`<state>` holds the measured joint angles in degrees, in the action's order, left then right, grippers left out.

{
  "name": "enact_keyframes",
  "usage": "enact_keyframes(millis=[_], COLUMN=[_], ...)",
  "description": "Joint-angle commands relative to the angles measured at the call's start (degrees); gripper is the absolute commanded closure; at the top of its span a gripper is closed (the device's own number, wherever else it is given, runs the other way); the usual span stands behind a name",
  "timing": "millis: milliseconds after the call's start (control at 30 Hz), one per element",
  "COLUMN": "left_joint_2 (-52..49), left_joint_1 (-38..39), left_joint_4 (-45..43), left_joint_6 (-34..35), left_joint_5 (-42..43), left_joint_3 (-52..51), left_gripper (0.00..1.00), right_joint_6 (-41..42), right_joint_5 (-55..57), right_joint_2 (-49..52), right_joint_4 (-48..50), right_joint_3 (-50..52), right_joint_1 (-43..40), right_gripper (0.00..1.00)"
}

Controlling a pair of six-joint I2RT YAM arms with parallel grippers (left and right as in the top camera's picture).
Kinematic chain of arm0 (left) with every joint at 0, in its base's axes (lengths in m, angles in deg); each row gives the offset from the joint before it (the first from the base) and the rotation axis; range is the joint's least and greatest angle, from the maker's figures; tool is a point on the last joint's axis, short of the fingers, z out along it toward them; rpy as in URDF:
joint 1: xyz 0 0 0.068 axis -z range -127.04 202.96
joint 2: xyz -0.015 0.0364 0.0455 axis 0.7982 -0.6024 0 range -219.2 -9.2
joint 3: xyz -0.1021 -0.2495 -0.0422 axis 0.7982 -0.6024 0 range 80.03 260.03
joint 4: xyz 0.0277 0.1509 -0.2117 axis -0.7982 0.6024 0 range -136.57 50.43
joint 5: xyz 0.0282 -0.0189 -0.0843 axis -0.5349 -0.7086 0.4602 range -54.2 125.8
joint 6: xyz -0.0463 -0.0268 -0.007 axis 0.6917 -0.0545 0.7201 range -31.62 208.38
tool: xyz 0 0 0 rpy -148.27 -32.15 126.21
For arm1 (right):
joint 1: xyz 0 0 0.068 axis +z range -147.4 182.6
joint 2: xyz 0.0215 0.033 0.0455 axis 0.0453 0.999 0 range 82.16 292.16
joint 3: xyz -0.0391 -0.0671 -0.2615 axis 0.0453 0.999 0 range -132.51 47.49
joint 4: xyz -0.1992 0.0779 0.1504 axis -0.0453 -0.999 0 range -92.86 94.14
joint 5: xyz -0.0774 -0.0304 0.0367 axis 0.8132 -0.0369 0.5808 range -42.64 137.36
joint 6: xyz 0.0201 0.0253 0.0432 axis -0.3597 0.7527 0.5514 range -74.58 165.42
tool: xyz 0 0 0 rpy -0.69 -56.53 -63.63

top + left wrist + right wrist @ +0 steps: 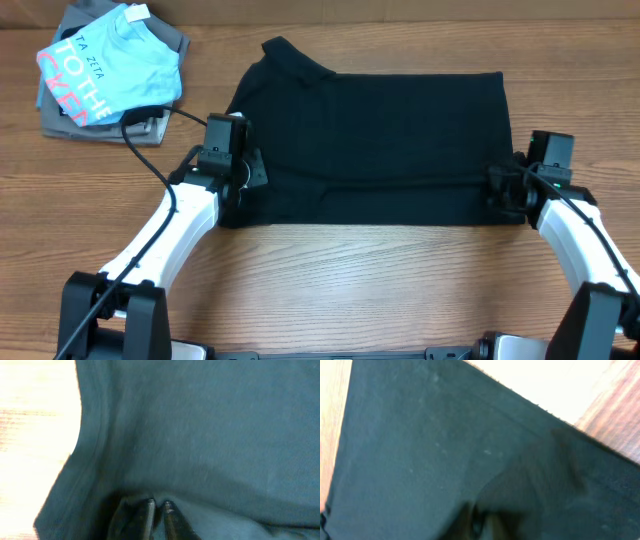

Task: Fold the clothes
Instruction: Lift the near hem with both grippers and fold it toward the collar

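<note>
Wooden table (350, 270): black shirt (380, 140) spread between left tool (243, 172), right tool (502, 190).

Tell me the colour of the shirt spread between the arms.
Plain black; the shirt shows best in the overhead view.

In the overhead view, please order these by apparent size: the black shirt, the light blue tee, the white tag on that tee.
Largest: black shirt.
Then: light blue tee, folded.
Smallest: white tag.

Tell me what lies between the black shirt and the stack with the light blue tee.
Mostly bare wooden table, crossed lower down by one black cable; the overhead view shows it.
</note>
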<state>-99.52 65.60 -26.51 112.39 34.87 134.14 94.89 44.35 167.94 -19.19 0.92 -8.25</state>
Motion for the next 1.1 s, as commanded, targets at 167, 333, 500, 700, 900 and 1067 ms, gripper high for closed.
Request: enact_keyframes(millis=[167, 333, 500, 700, 900, 1067], left_joint_2=[-0.8, 0.9, 1.6, -1.0, -6.8, -11.2], left_joint_1=[-0.3, -0.3, -0.3, -0.2, -0.2, -0.3], left_joint_4=[-2.2, 9.7, 22.0, 25.3, 26.2, 27.8], left_joint_6=[0.0, 0.0, 0.0, -0.5, -0.5, 0.3], left_joint_5=[-0.9, -0.1, 1.6, 5.7, 8.5, 8.5], left_joint_3=[2.2, 9.0, 13.5, 11.6, 11.5, 11.5], left_gripper=[0.00, 0.00, 0.00, 0.06, 0.11, 0.12], right_joint_6=[-0.2, -1.9, -7.0, -9.4, -9.4, -9.5], right_joint_5=[0.1, -1.2, -8.9, -15.5, -14.4, -13.9], right_joint_2=[0.8, -1.7, -5.0, -5.1, -4.6, -4.6], right_joint_4=[0.1, -8.3, -16.3, -22.1, -24.0, -24.0], right_joint_3=[-1.6, -7.1, -12.7, -12.7, -12.6, -12.6], right_joint_1=[1.4, 1.3, 1.9, 4.8, 7.6, 8.7], right_gripper=[0.00, 0.00, 0.00, 0.00, 0.00, 0.00])
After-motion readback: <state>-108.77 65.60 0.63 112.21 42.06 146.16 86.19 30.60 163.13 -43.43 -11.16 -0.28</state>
